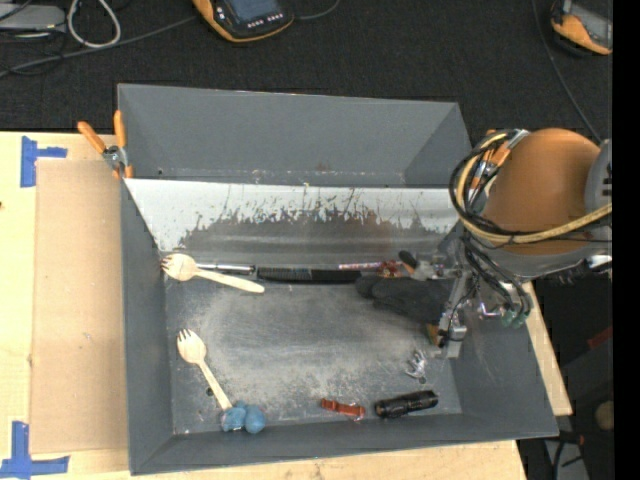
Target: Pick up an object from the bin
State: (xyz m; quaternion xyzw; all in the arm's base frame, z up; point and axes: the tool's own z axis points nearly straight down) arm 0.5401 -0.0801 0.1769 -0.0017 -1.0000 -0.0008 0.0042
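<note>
My gripper (449,330) hangs low at the bin's right side, close to the right wall. Just below and left of it a small silvery crumpled piece (416,366) lies on the floor, apart from the gripper. Further toward the front edge a short black marker-like stick (406,405) lies flat, with a small red piece (342,407) to its left. A dark flat lump (398,294) sits on the floor left of the gripper, below the back wall.
A long thin black rod (300,273) lies along the back wall. A cream plastic fork (205,273) rests at the back left. Another cream fork (203,363) lies at the front left with a blue blob (244,420) at its handle end.
</note>
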